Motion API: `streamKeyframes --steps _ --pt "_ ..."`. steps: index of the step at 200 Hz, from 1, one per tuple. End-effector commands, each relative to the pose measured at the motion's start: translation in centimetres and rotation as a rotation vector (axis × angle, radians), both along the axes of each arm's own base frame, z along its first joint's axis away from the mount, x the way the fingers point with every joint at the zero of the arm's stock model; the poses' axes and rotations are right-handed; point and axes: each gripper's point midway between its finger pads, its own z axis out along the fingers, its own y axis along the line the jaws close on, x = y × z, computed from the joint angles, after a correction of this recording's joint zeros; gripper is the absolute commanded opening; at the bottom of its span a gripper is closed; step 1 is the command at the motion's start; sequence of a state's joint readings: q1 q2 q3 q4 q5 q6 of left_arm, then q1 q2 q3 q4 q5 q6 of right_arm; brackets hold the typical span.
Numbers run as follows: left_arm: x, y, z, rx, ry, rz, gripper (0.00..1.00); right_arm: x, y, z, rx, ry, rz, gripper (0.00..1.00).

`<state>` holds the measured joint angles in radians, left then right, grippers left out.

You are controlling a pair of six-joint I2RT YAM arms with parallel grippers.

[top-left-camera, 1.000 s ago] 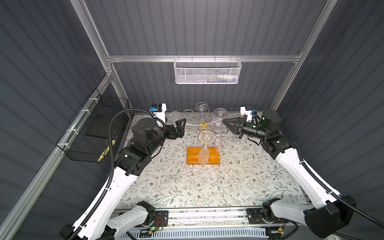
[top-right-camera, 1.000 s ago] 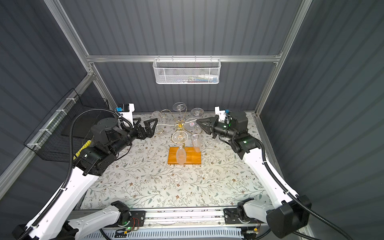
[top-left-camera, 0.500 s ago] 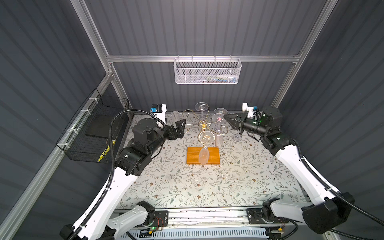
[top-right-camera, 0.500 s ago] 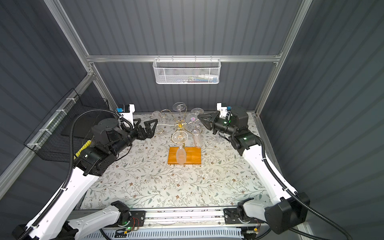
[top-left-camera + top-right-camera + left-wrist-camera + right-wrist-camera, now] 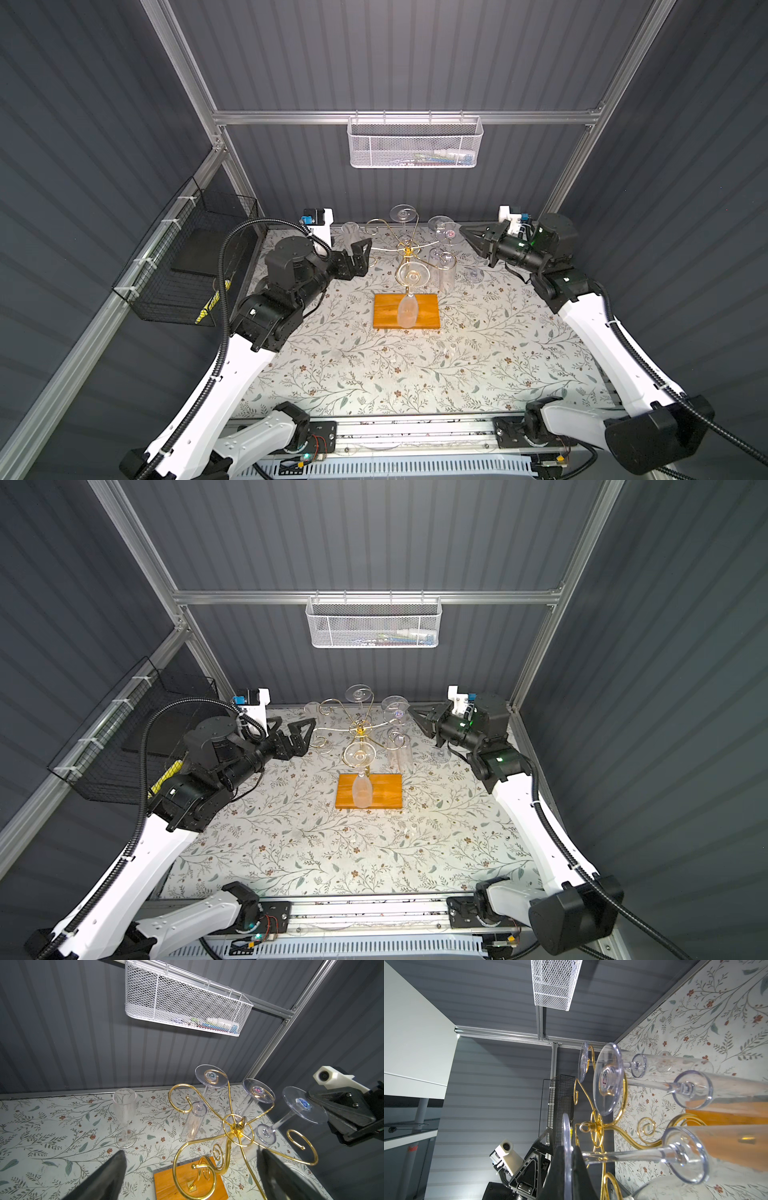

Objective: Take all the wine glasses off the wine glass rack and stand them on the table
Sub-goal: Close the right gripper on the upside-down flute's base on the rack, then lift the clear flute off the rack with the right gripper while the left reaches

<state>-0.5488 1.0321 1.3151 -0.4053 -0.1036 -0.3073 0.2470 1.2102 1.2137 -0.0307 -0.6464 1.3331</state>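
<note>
while the left gripper (image 5: pixel 365 255) hung fingers apart beside the gold-wire, wood-based wine glass rack (image 5: pixel 426 311), the right gripper (image 5: pixel 462 232) clamped the foot of a tilted clear stemmed wine glass (image 5: pixel 301 1105) beside its arms.

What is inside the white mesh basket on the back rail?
In the white mesh basket, a few small things lie at one end: white, green, blue, red. The mesh covers their shapes, so I cannot name them.
</note>
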Motion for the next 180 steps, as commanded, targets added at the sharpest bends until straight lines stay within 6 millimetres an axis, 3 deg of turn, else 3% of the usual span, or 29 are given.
streamKeyframes --steps 1,48,52,80,126,128,132,180 --pt "0.1 0.1 -0.6 0.018 0.011 0.000 1.00 -0.7 -0.7 1.2 0.015 -0.044 -0.014 0.00" --pt "-0.3 -0.5 0.2 -0.014 0.009 -0.038 1.00 -1.2 -2.3 0.8 0.000 -0.043 -0.053 0.00" --pt "-0.3 -0.6 0.2 -0.016 0.010 -0.043 1.00 -2.0 -2.6 1.7 0.004 -0.070 -0.056 0.00" --pt "-0.8 -1.6 1.3 -0.055 0.006 -0.100 1.00 -3.0 -3.4 2.8 -0.014 -0.108 -0.071 0.00" --pt "-1.8 -4.8 2.9 -0.166 0.045 -0.277 1.00 -5.4 -3.6 6.6 -0.062 -0.275 -0.052 0.00" --pt "-2.0 -4.8 4.1 -0.182 0.022 -0.285 1.00 -5.5 -3.6 6.8 -0.065 -0.285 -0.052 0.00" --pt "-2.2 -5.0 4.7 -0.197 0.013 -0.298 1.00 -5.7 -3.6 7.2 -0.072 -0.303 -0.050 0.00" --pt "-3.2 -7.7 7.1 -0.314 0.019 -0.468 1.00 -8.1 -3.9 11.2 -0.168 -0.541 -0.048 0.00"
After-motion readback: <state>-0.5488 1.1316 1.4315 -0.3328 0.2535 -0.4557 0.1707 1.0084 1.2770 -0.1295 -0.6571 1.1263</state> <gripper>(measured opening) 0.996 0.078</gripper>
